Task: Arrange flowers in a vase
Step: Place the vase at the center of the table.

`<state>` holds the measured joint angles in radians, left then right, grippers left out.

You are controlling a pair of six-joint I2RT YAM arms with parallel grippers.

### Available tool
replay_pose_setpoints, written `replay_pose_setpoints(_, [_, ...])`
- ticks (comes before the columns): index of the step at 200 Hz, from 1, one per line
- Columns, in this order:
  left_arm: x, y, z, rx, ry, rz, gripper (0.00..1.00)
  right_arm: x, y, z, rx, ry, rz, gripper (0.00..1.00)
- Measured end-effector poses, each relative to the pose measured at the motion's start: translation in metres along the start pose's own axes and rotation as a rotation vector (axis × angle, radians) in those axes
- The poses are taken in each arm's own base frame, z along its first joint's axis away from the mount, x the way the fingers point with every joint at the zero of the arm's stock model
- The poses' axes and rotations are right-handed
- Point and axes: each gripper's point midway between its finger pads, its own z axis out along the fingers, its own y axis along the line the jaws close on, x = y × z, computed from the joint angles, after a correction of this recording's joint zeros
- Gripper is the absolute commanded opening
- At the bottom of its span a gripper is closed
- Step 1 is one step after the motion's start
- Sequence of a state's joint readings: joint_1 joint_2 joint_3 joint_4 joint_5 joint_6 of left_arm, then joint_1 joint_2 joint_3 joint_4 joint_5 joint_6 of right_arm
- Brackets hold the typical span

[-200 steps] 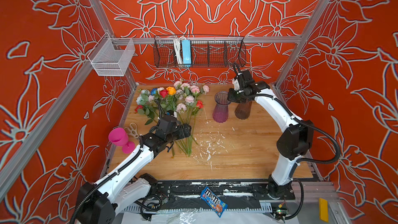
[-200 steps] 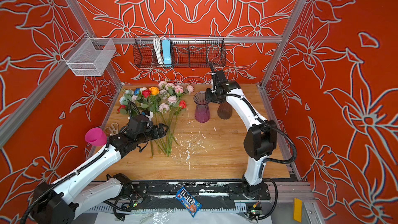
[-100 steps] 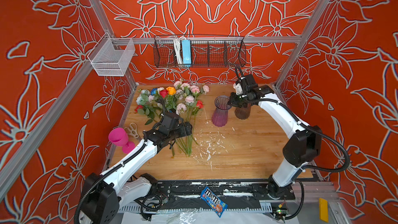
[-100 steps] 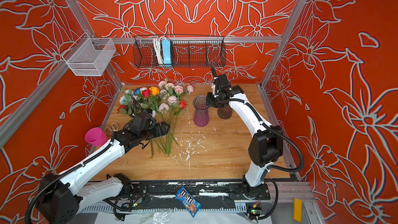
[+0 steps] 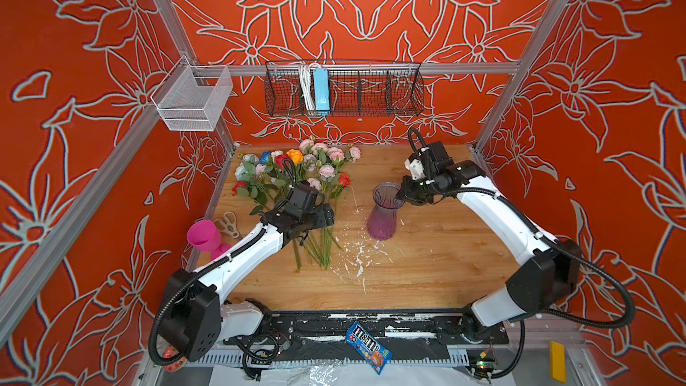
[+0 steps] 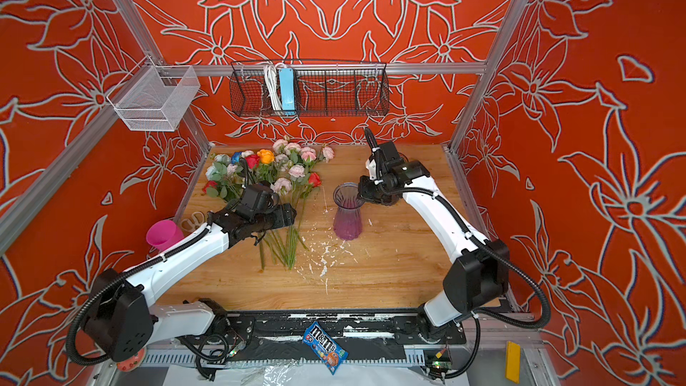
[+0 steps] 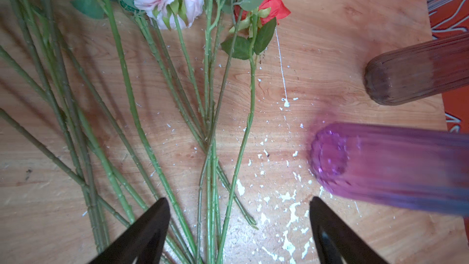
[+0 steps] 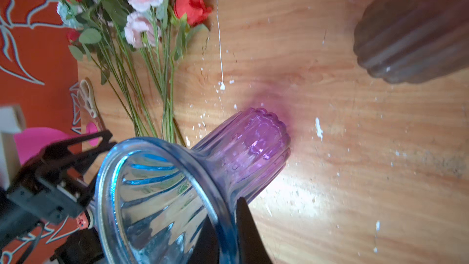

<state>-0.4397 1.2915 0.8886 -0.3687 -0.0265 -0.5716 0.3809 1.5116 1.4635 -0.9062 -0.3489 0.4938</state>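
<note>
The flowers (image 5: 297, 172) (image 6: 274, 172) lie bunched at the table's back left, blooms toward the wall and green stems (image 7: 210, 128) fanned toward the front. My left gripper (image 7: 238, 209) hovers open over the stem ends with nothing between its fingers; in both top views it hangs under the wrist (image 5: 304, 239) (image 6: 265, 233). The vase (image 5: 382, 217) (image 6: 347, 217) (image 8: 243, 148) is ribbed glass, blue at the mouth and purple at the base, empty, near the table's middle. My right gripper (image 8: 225, 224) (image 5: 402, 194) is shut on its rim, one finger inside and one outside.
A brown ribbed vase (image 8: 418, 26) (image 7: 418, 72) stands just behind the purple one, under my right arm. A pink cup (image 5: 202, 233) and scissors (image 5: 228, 222) lie at the left edge. White flakes (image 5: 356, 254) litter the wood. Two wire baskets (image 5: 345, 90) (image 5: 193, 102) hang on the walls.
My right gripper has drawn the vase toward the front, away from the brown vase. My left gripper has shifted a little over the stems.
</note>
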Motion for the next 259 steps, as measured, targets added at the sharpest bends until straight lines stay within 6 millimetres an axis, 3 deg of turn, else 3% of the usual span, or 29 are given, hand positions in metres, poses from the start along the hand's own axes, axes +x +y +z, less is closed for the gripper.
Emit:
replay_pose_setpoints(54, [-0.004,-0.002,0.016,-0.033,0.032,0.024,0.86,0.007,-0.002,0.001,-0.003,0.011,-0.013,0.00])
replay_pose_setpoints(89, [-0.013,0.002,0.015,-0.081,0.015,0.039,0.88,0.004,0.001,0.004,-0.026,-0.001,-0.020,0.00])
replay_pose_setpoints(106, [-0.016,0.004,0.015,-0.090,0.006,0.037,0.89,0.003,0.003,0.005,-0.035,-0.006,-0.022,0.18])
replay_pose_setpoints(144, [-0.022,0.012,0.025,-0.119,0.026,0.016,0.87,-0.003,0.009,0.004,-0.065,-0.031,-0.055,0.35])
replay_pose_setpoints(165, [-0.025,0.020,0.027,-0.129,0.036,-0.008,0.84,-0.005,0.009,0.000,-0.056,-0.047,-0.072,0.39])
replay_pose_setpoints(189, [-0.034,0.034,0.023,-0.149,0.029,-0.048,0.80,-0.008,0.008,-0.013,-0.038,-0.094,-0.099,0.41])
replay_pose_setpoints(212, [-0.045,0.050,0.010,-0.176,-0.007,-0.095,0.75,-0.012,0.008,-0.038,-0.017,-0.173,-0.128,0.40])
replay_pose_setpoints(241, [-0.069,0.078,-0.017,-0.205,-0.109,-0.206,0.58,-0.013,0.013,-0.079,-0.035,-0.329,-0.164,0.35])
replay_pose_setpoints(259, [-0.077,0.090,-0.021,-0.207,-0.130,-0.250,0.48,-0.002,0.008,-0.091,-0.053,-0.392,-0.168,0.31])
